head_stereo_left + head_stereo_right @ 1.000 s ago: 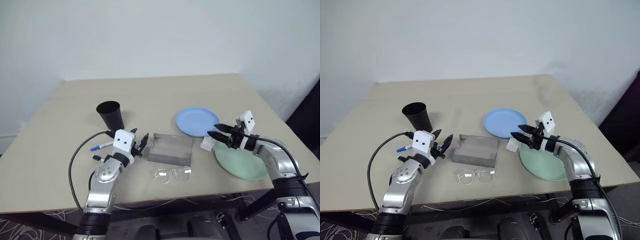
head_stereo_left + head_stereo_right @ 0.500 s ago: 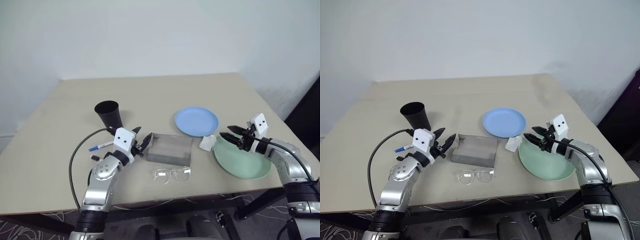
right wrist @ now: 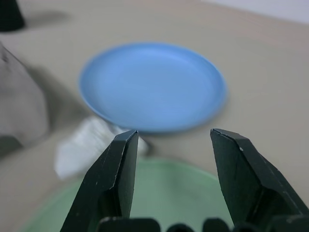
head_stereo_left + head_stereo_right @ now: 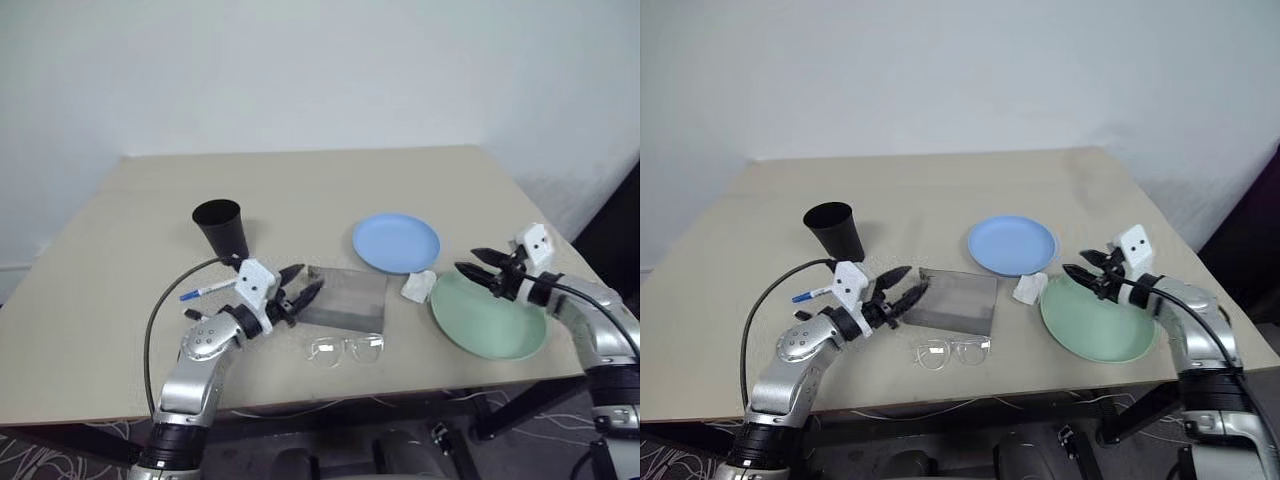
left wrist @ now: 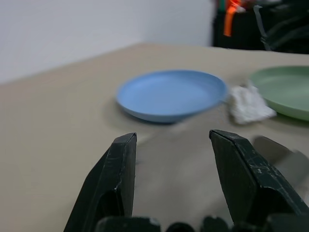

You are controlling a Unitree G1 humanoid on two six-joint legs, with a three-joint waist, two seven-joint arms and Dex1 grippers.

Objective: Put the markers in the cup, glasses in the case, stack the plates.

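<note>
The light, stiff blue plate [image 4: 396, 242] was judged best pinched at its thin rim, while both the left gripper [image 4: 299, 289] and right gripper [image 4: 477, 271] were seen spread and empty.

Blk cup [image 4: 222, 228], lt-blue plate [image 4: 396, 242], mint-grn plate [image 4: 490, 318], grey case [image 4: 345, 298], clear glasses [image 4: 345, 349], white wad [image 4: 418, 286], beige table [image 4: 300, 185].

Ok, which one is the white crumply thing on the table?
On the beige table, find the round light blue plastic plate and round mint green plastic plate. The small white crumpled paper wad lies between them, lumpy, not flat.
</note>
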